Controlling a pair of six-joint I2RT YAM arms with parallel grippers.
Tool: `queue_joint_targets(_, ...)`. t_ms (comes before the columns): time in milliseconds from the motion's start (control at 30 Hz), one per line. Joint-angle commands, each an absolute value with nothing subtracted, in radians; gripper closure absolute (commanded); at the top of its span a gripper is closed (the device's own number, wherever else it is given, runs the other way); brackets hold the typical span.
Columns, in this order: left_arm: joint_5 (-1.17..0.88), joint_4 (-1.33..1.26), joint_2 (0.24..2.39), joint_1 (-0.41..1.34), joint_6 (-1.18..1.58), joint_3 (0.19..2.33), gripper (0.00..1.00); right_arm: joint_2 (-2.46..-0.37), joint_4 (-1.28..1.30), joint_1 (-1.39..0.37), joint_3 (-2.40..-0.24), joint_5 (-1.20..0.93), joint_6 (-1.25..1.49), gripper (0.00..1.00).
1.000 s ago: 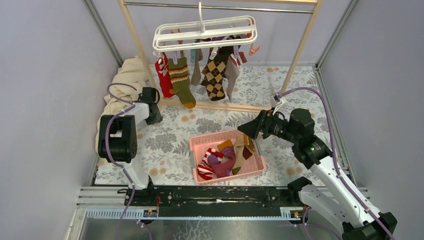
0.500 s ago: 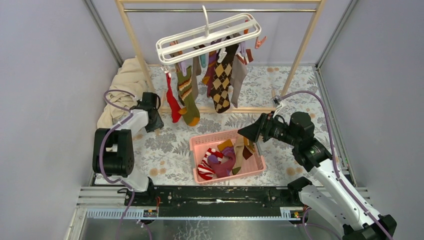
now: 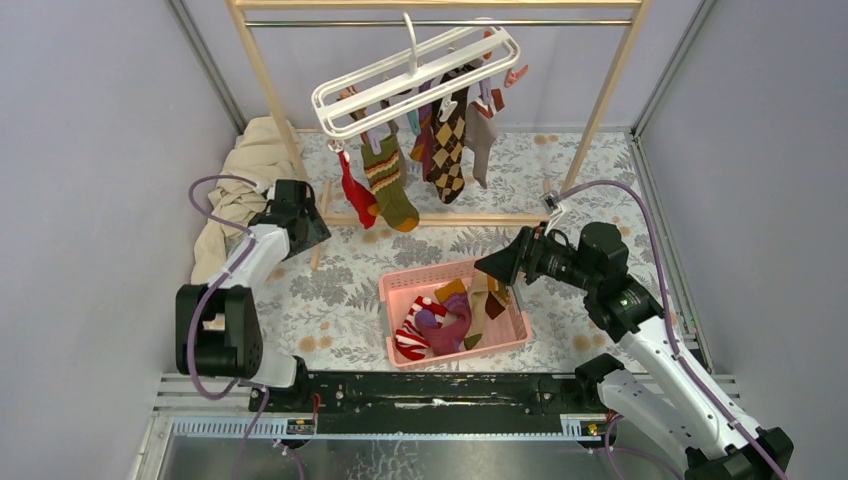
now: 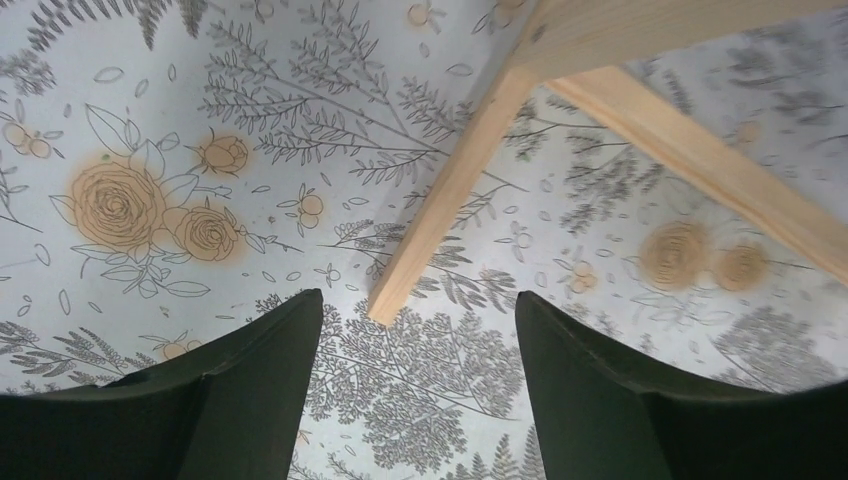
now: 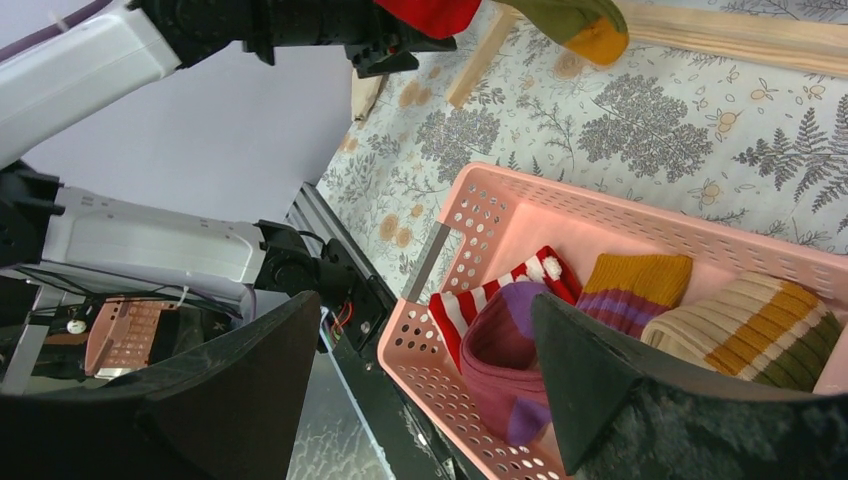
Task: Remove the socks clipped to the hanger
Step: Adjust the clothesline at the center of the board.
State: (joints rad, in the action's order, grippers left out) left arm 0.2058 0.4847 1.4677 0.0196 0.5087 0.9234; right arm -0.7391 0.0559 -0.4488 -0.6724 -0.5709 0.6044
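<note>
The white hanger [image 3: 415,68] hangs tilted from the metal rod, its right end higher. Several socks are clipped under it: a red one [image 3: 355,195], an olive striped one [image 3: 388,182], a brown argyle one [image 3: 447,140] and a grey-tan one [image 3: 481,135]. My left gripper [image 3: 312,226] is open and empty, low over the floral cloth by the frame's wooden foot [image 4: 440,200], below and left of the red sock. My right gripper [image 3: 492,266] is open and empty above the pink basket's [image 3: 400,285] right end. The toes of the red and olive socks [image 5: 560,20] show in the right wrist view.
The pink basket [image 5: 480,215] holds several loose socks, red-white striped [image 3: 412,325], magenta-purple [image 5: 505,350] and beige striped [image 5: 750,320]. The wooden rail frame [image 3: 268,85] stands at the back. A beige cloth heap [image 3: 245,175] lies at the back left. Grey walls close in both sides.
The hanger has swung and tilted, its right end rising, and the socks have swung with it. My left arm has moved up near the frame's foot. The right arm has barely moved.
</note>
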Motion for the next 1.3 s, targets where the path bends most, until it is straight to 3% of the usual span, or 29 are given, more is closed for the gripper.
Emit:
queue_joint_targets(0,0.201,0.501,1.356,0.039,0.534,0.946,0.2,-0.76,0.025,-0.444,-0.743,-0.603,0.578,0.16)
queue_joint_targets(333,0.145,0.503,1.209,0.089,0.555,0.948,0.17,-0.856,-0.029,-0.455,-0.822,-0.588,0.562,0.19)
queue_joint_targets(533,0.134,0.494,1.158,0.118,0.551,0.957,0.17,-0.956,-0.027,-0.559,-0.922,-0.476,0.516,0.22)
queue_joint_targets(1267,0.125,0.305,1.289,0.171,0.508,0.959,0.17,-1.457,-0.155,-0.909,-1.435,-0.133,0.419,0.39)
